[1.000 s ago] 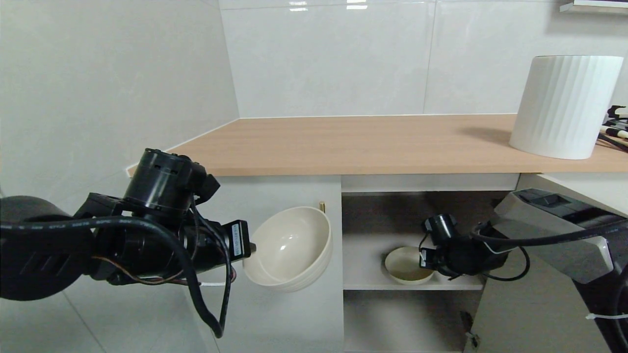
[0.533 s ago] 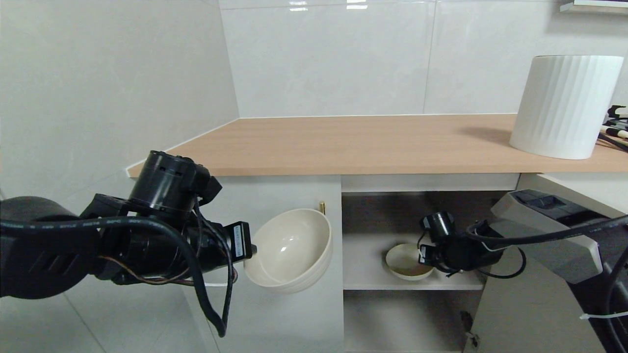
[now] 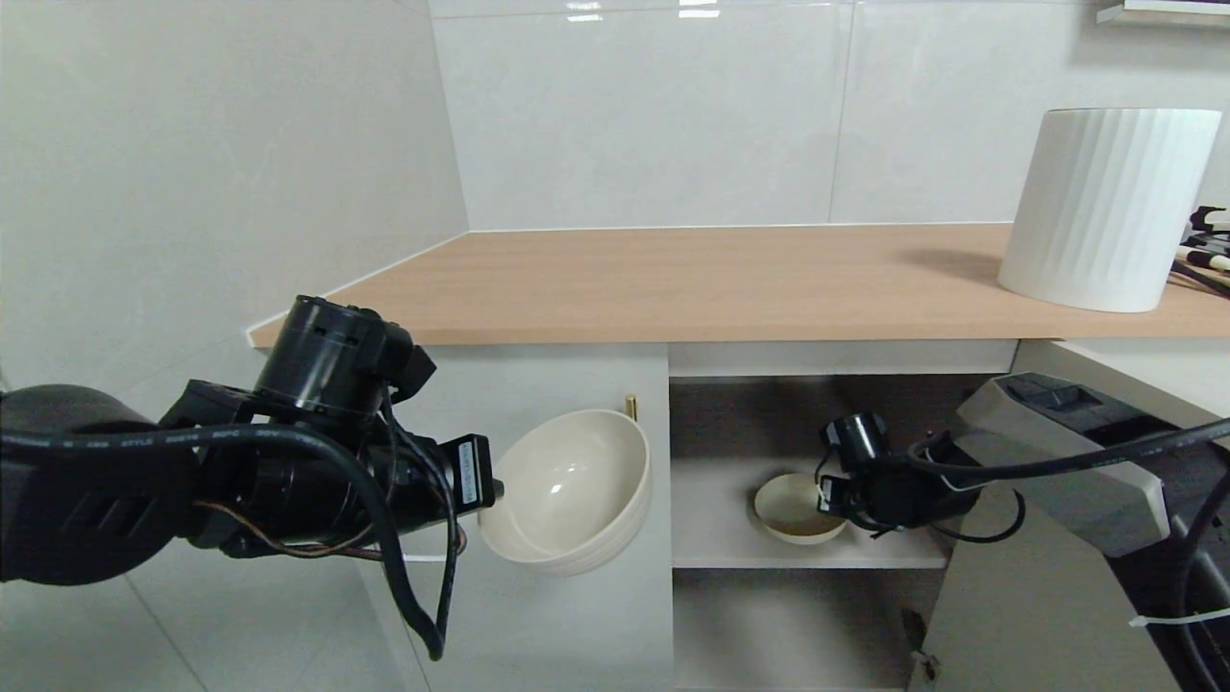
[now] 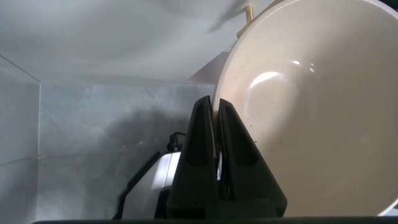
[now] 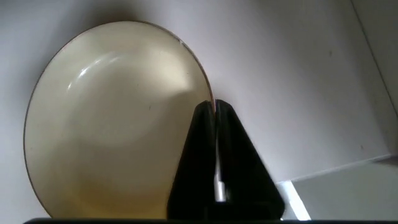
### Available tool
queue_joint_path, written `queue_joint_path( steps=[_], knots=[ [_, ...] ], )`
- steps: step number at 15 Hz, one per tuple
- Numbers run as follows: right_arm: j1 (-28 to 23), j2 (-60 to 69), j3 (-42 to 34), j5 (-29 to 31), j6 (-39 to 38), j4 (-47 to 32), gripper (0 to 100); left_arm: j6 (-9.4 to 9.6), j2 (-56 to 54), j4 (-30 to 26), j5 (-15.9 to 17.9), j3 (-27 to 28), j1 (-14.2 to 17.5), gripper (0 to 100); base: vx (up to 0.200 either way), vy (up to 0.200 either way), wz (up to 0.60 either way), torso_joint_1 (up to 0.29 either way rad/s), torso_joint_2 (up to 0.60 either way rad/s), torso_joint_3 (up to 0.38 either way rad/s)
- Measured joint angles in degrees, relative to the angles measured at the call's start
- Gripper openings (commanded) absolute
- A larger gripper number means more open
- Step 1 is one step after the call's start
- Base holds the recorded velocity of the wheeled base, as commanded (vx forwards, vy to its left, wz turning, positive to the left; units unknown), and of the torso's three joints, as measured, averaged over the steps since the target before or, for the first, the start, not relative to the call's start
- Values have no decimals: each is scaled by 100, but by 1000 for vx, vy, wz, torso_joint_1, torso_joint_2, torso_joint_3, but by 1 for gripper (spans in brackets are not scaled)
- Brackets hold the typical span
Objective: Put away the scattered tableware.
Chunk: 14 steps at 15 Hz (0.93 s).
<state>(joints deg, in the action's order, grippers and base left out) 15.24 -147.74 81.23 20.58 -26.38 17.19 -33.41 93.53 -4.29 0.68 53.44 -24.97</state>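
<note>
Right gripper (image 3: 834,502) pinching rim of small dish (image 3: 790,505), jaws clenched on it. Dish hanging low over cabinet shelf (image 3: 711,527); contact with shelf unclear. Left gripper (image 3: 492,490) clamping rim of large bowl (image 3: 572,485), holding it tilted in front of closed door (image 3: 538,380). Likely best: lowering dish flat before letting go, placing it well back, leaving room for bowl, then backing straight out to avoid snagging rim.

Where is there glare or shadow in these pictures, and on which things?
Head view: bright reflections sit on the wall tiles, and the white ribbed container throws a shadow to its left on the countertop. Left wrist view: a bright glint sits inside the large bowl. Right wrist view: a soft sheen lies across the small dish.
</note>
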Motion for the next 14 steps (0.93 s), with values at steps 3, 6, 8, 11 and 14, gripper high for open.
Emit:
queue_joint_path(
  steps=[3,6,8,11,14],
  knots=[
    [-20,-41,72,27,-5,0,100,-2,0,-2,-2,0,0,0,0,0,0,0,0,0],
    [-24,-6,46,35,-121,-1,100,2,44,5,-6,0,2,0,0,0,0,0,0,0],
    [-24,261,-217,-2,-213,-22,100,9,118,9,-15,50,-9,0,0,0,0,0,0,0],
    [61,1163,-1069,-484,-239,-63,100,11,283,2,-46,110,-177,0,0,0,0,0,0,0],
    [372,2213,-1814,-816,-211,-285,100,13,521,0,-55,99,-419,0,0,0,0,0,0,0]
  ],
)
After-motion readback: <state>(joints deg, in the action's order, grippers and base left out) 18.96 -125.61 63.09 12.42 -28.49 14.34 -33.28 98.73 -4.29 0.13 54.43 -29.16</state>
